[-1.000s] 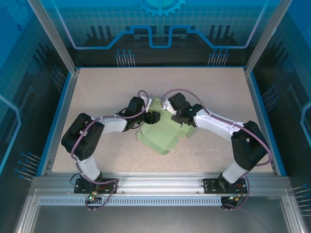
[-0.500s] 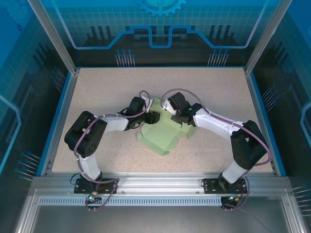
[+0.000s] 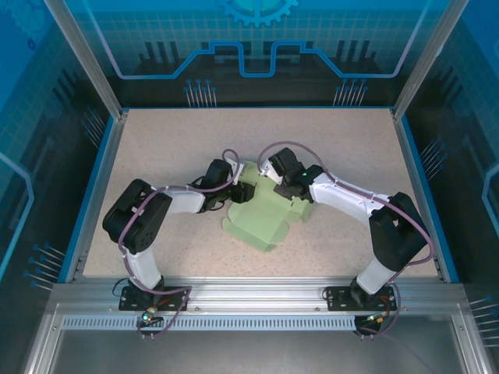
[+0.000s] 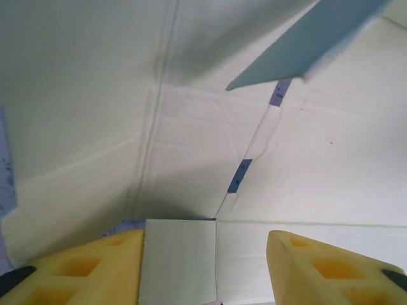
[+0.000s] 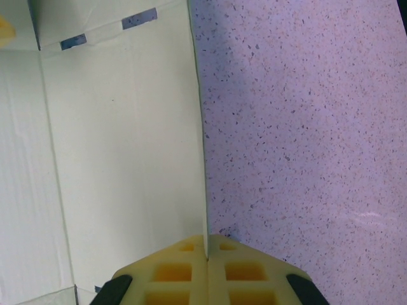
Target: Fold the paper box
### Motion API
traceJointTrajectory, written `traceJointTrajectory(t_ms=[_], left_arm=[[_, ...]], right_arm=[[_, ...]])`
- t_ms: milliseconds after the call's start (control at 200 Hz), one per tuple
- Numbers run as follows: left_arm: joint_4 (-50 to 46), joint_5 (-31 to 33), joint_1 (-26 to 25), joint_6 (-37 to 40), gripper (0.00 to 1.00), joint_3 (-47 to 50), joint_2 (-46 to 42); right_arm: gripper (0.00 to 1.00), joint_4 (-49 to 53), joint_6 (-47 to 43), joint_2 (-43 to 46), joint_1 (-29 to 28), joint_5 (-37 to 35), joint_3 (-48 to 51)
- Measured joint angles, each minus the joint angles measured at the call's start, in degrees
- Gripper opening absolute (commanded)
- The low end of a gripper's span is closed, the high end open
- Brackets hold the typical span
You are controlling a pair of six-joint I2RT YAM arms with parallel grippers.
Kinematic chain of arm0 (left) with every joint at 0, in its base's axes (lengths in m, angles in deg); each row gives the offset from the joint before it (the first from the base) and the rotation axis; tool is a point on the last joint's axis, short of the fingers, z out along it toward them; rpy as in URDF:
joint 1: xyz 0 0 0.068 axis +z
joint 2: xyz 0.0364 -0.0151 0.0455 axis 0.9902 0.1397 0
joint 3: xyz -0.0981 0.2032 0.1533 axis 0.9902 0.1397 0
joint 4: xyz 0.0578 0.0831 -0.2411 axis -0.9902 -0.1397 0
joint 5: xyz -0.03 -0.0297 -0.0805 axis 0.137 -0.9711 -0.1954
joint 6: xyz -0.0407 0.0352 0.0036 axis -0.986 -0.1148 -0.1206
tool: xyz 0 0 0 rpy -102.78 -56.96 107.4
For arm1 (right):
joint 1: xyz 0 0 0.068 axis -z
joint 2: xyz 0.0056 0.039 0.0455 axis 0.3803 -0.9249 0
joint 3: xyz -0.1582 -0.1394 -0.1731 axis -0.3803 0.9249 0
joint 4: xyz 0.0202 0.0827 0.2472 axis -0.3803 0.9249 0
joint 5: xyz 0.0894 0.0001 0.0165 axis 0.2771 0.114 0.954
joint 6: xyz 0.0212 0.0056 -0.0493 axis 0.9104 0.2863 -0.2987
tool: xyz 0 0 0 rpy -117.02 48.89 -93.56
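The paper box (image 3: 261, 220) is a pale mint-green die-cut sheet, partly folded, lying mid-table between both arms. My left gripper (image 3: 237, 191) reaches in at its left side. In the left wrist view the box's creased panels (image 4: 191, 127) surround my left gripper (image 4: 206, 254), which is open. A small square flap (image 4: 178, 254) stands between its yellow fingers (image 4: 95, 267), against the left one and apart from the right one. My right gripper (image 3: 294, 191) is at the sheet's far right part. It is shut (image 5: 206, 243) on the edge of an upright panel (image 5: 121, 140).
The speckled tabletop (image 5: 305, 127) lies bare right of the held panel. A blue-rimmed frame (image 3: 100, 183) borders the table, with metal posts and transparent blue walls around it. Both arm bases sit on the rail (image 3: 249, 300) at the near edge.
My left gripper has pushed a little further into the box and its jaws have narrowed. The sheet has shifted slightly toward the front right. The right gripper keeps its hold.
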Motion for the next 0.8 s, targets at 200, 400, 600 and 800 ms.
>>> traceJointTrajectory(t_ms=[200,400,600,800], left_arm=[[4.2,-1.9,-2.2,-2.7,0.53,3.4,-2.5],[7.3,-2.4,-4.1,-4.6,0.54,5.0,-2.5],[10.1,-2.5,-5.1,-6.0,0.57,5.1,-1.9],[10.3,-2.5,-5.4,-6.1,0.59,5.1,-1.6]], right_arm=[[0.0,0.6,1.8,0.0,0.1,1.1,-0.1],[0.0,1.0,2.7,0.0,0.3,1.6,-0.7],[0.0,1.1,3.9,0.0,0.4,2.8,-0.7],[0.0,0.6,5.0,0.0,0.5,4.0,-0.3]])
